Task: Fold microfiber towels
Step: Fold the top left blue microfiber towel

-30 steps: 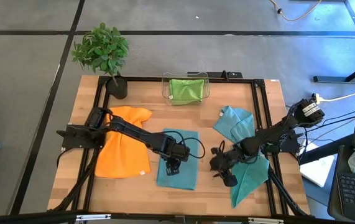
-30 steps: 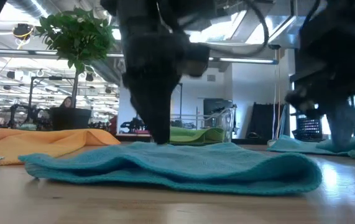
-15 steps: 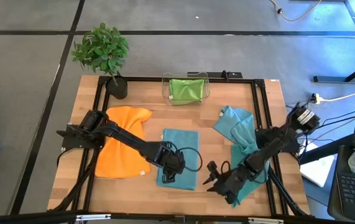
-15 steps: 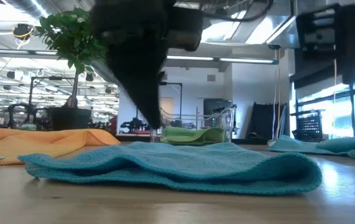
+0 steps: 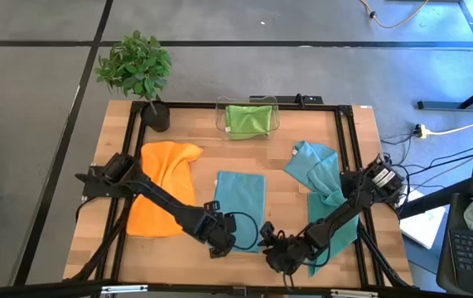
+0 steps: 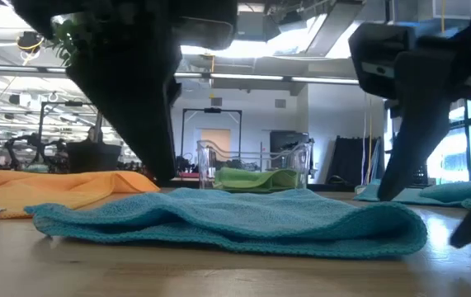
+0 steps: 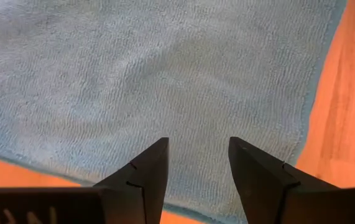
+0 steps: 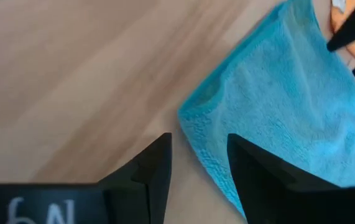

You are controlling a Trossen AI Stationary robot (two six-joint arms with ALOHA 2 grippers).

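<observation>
A teal towel (image 5: 240,207) lies flat on the wooden table's middle; in the low view it shows as a thick teal pad (image 6: 227,219). My left gripper (image 5: 219,242) hovers open over its near left corner, the teal pile (image 7: 165,81) showing past the fingertips (image 7: 197,146). My right gripper (image 5: 276,257) stands open at the near right corner (image 8: 196,115), one finger on each side of the corner's edge. An orange towel (image 5: 163,199) lies spread at the left. More teal towels (image 5: 323,186) lie heaped at the right. A lime green towel (image 5: 248,118) sits in the clear bin.
A potted plant (image 5: 137,70) stands at the far left corner. The clear bin (image 5: 248,106) stands at the far edge's middle. A black frame (image 5: 348,157) runs around the tabletop. Bare wood (image 5: 286,207) shows between the middle towel and the right heap.
Both grippers have gone toward the table's near edge. The left one went from over the teal towel's middle to its near left corner. The right one swung from beside the right heap to the towel's near right corner, rolling as it went. The towel has stayed still.
</observation>
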